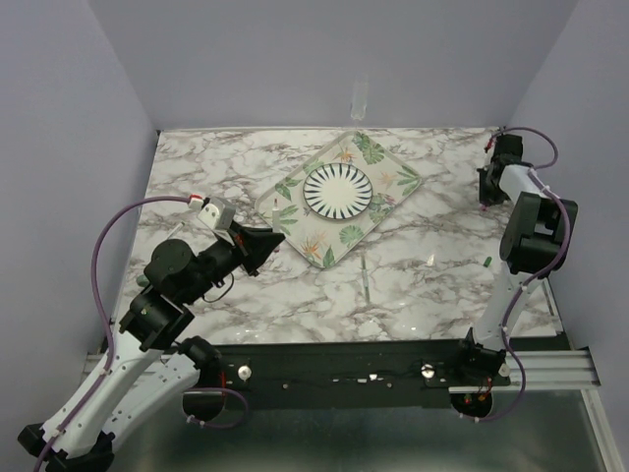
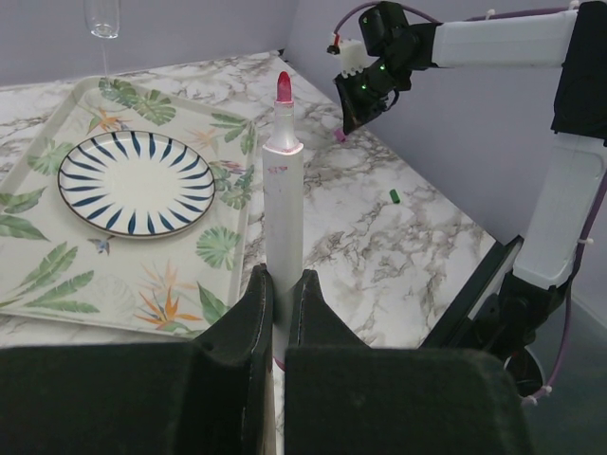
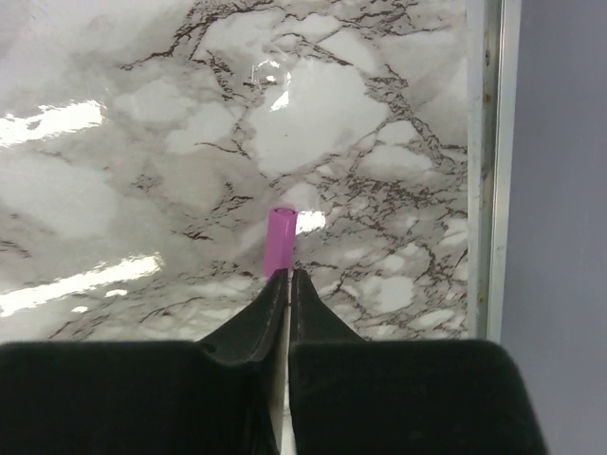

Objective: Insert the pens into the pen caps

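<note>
**Magenta cap [image 3: 279,242] in the right gripper [image 3: 287,277], red-tipped marker [image 2: 283,190] in the left gripper [image 2: 283,284]**

From my left wrist camera I see the marker best. It has a white barrel and a red felt tip, and its long axis runs across the fingers. The tip points upward. The jaws are pinched tight on the lower barrel. From overhead the marker stands up from the dark gripper, which sits just beside the near-left corner of the leaf-print tray [image 1: 393,177]. A striped plate [image 1: 337,191] lies in that tray.

Only the right wrist camera shows the cap closely. It is a short magenta tube held by one end between jaws that are almost fully closed. It points straight ahead in line with the fingers, over the marble near the table's right-hand rail. I cannot tell which end is open, nor whether it touches the surface. The overhead view places that gripper at the far right of the table, well apart from the left one.

A green cap [image 2: 393,196] lies loose on the marble. A wine glass [image 2: 101,17] stands on the tray's far corner.
</note>
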`<state>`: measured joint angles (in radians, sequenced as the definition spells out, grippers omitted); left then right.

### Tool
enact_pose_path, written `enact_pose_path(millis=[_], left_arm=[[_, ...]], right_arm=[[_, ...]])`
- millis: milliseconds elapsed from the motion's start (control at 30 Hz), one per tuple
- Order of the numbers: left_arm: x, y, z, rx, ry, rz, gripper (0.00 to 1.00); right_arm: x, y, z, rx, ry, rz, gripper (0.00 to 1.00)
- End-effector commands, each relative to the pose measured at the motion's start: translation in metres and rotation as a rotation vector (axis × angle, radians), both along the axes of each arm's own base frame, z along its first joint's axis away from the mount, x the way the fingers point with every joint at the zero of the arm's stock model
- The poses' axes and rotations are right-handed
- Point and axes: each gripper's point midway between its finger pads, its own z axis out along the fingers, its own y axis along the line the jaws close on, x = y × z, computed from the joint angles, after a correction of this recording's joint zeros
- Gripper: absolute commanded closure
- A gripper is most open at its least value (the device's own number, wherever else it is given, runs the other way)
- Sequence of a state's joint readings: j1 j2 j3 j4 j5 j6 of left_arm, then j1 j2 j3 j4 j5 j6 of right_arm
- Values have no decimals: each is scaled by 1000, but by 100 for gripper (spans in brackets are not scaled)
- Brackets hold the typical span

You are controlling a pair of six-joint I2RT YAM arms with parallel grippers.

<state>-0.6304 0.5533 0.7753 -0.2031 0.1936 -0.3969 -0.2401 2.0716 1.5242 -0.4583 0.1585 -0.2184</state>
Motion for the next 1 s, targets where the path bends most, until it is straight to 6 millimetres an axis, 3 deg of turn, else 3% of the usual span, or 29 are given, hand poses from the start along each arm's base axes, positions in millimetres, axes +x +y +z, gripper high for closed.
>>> enact_pose_path(millis=[0, 67, 100, 233, 667, 967], left_arm=[[1, 2, 6, -16, -25, 13, 100], [1, 2, 6, -15, -26, 16, 100], [1, 2, 6, -15, -26, 14, 100], [1, 2, 6, -14, -26, 14, 100], [4, 1, 2, -3, -13, 17, 100], [7, 1, -1, 5, -7, 28, 100]], right_arm=[[4, 13, 20, 112, 13, -87, 84], [3, 17, 19, 150, 35, -140, 76], [-3, 18, 13, 161, 72, -157, 74], [4, 15, 20, 165, 61, -197, 70], [0, 13, -1, 166, 186, -197, 67], [-3, -6, -3, 130, 209, -194, 68]])
